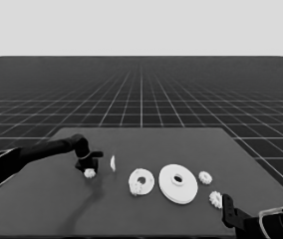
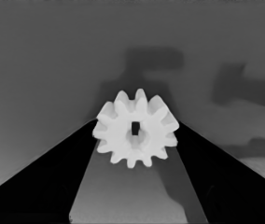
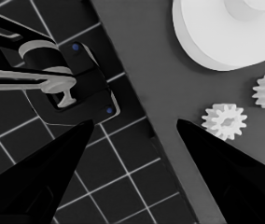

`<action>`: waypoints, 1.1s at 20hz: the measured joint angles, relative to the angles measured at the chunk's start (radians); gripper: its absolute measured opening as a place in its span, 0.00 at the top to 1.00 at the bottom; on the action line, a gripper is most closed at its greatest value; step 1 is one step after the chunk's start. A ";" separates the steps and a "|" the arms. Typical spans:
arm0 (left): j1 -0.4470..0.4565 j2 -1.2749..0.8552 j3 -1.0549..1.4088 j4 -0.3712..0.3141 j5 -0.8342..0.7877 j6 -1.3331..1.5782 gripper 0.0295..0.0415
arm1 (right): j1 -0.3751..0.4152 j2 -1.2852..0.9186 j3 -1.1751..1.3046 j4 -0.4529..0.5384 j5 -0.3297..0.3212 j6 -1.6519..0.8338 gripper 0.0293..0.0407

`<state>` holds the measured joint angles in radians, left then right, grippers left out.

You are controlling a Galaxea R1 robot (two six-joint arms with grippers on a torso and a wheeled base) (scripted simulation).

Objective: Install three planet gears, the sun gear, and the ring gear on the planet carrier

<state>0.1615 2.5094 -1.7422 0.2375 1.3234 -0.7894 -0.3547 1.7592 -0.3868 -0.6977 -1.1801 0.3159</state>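
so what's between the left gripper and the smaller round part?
Head view: only the thin white piece lies between the left gripper, at a gear, and the smaller round part.

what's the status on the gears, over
Left gripper over the table's left end, fingers flanking a gear. Right gripper parked open at the table's right corner. One gear on the smaller round part. Nothing in the way.

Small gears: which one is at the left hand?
The gear at the table's left end, between the left hand fingers; the others lie by the round parts.
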 joint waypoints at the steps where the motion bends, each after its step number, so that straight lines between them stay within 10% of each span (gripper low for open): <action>1: 0.000 0.000 0.000 0.000 0.000 0.000 0.86 | 0.000 0.000 0.000 0.000 0.000 0.000 0.19; 16: -0.183 -0.067 0.147 -0.122 0.139 -0.056 0.86 | 0.000 0.000 0.000 0.000 0.000 0.000 0.19; 22: -0.184 0.522 -0.082 -0.094 0.189 -0.413 0.86 | 0.000 0.000 0.000 0.000 0.000 0.000 0.19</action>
<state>-0.0223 3.0311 -1.8238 0.1435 1.5126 -1.2023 -0.3547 1.7592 -0.3868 -0.6977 -1.1801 0.3159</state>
